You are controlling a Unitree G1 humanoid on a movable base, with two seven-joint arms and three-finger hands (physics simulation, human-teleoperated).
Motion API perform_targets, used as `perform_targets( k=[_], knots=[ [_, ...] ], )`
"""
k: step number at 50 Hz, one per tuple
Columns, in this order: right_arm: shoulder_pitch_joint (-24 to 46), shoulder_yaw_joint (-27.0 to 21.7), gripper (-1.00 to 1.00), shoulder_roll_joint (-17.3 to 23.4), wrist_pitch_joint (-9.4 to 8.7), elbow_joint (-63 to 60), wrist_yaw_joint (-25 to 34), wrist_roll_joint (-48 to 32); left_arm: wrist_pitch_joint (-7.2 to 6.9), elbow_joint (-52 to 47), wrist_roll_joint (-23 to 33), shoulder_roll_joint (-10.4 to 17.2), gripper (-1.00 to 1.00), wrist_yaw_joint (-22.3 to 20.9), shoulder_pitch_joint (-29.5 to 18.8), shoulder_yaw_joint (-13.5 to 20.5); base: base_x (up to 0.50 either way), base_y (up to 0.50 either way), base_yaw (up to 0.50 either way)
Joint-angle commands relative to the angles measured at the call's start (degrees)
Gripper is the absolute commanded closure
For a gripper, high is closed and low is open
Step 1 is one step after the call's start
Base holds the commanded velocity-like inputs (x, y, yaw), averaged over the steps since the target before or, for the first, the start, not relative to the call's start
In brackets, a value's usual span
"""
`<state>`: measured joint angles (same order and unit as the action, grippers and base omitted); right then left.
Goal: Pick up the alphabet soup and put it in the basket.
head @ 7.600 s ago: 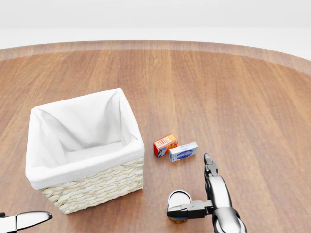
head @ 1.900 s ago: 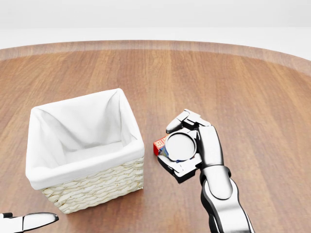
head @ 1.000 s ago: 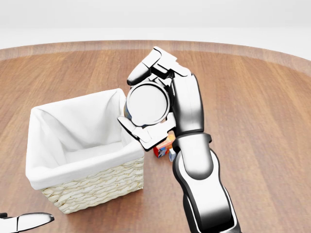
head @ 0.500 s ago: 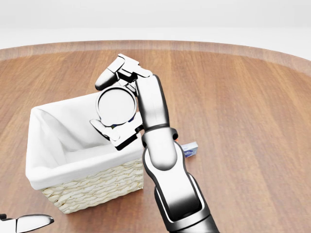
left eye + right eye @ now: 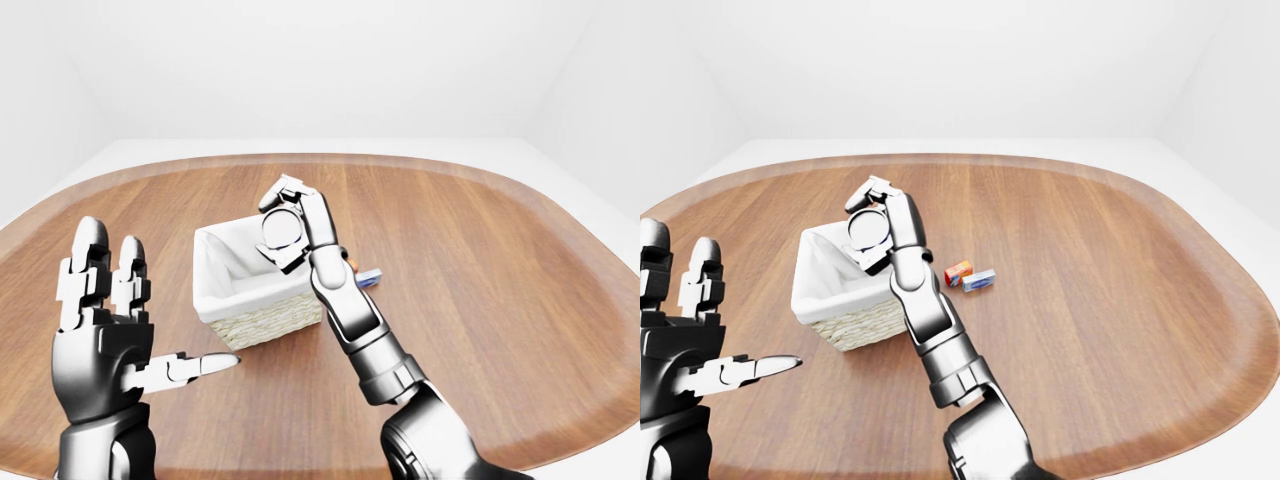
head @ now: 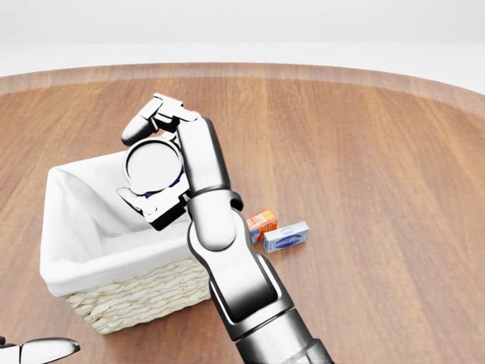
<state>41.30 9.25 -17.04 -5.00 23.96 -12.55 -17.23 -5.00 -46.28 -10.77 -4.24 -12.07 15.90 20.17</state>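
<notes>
My right hand (image 6: pixel 155 168) is shut on the alphabet soup can (image 6: pixel 154 165), whose round silver lid faces the camera. It holds the can in the air over the white-lined wicker basket (image 6: pixel 91 299), above the basket's right half. The same hold shows in the left-eye view (image 5: pixel 282 230) and the right-eye view (image 5: pixel 869 228). My left hand (image 5: pixel 125 355) is open and empty, raised at the lower left of the left-eye view, apart from the basket.
A small red-orange box (image 6: pixel 262 223) and a blue-white box (image 6: pixel 286 236) lie on the round wooden table (image 6: pixel 364 167) just right of the basket. The table's rim curves across the top of the head view.
My right hand lifted the can from the table by the small boxes and carried it up and left, from beside the basket's right wall to above its inside. The left hand stayed low.
</notes>
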Motion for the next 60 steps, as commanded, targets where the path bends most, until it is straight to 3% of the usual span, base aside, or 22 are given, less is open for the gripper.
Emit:
perform_targets(
  k=[1, 20, 25, 32, 44, 45, 50, 55, 60],
  knots=[
    [4.8, -1.0, 1.0, -0.8, 0.0, 10.4, -3.5, 0.2, 0.0, -0.1, -0.2, -0.1, -1.0, -0.3, 0.0, 0.3, 0.0, 0.0, 0.0],
    [8.9, -1.0, 1.0, -3.0, 0.0, 21.6, -7.5, -2.7, 0.0, -0.7, -0.8, -0.1, -1.0, -0.5, -0.1, 0.8, 0.0, 0.0, 0.0],
    [12.7, -2.7, 1.0, -3.0, 2.69, 30.1, -9.4, -2.0, 0.0, -0.6, -1.1, 0.0, -1.0, -0.6, -0.2, 1.1, 0.0, 0.0, 0.0],
    [12.2, -2.2, 1.0, -3.0, 2.07, 29.0, -9.9, -2.7, 0.0, -0.8, -0.8, -0.2, -1.0, -0.7, 0.0, 0.8, 0.0, 0.0, 0.0],
    [11.6, -2.0, 1.0, -3.0, 3.02, 29.5, -10.5, -3.8, 0.0, -1.0, -1.0, -0.3, -1.0, -0.9, 0.2, 0.9, 0.0, 0.0, 0.0],
    [11.8, -2.3, -1.0, -3.0, 2.68, 29.6, -10.2, -3.5, 0.0, -0.9, -0.9, -0.3, -1.0, -1.0, 0.2, 0.8, 0.0, 0.0, 0.0],
    [11.5, -2.1, -1.0, -3.0, 2.3, 28.9, -10.1, -3.5, 0.0, -1.1, -0.9, -0.4, -1.0, -1.0, 0.4, 0.8, 0.0, 0.0, 0.0],
    [11.9, -2.1, -1.0, -3.0, 3.36, 30.6, -10.8, -3.8, 0.0, -0.8, -0.7, -0.4, -1.0, -1.0, 0.3, 0.6, 0.0, 0.0, 0.0],
    [11.8, -2.0, -1.0, -3.0, 3.23, 30.4, -10.7, -4.0, 0.0, -0.7, -0.8, -0.3, -1.0, -1.0, 0.3, 0.7, 0.0, 0.0, 0.0]
  ],
)
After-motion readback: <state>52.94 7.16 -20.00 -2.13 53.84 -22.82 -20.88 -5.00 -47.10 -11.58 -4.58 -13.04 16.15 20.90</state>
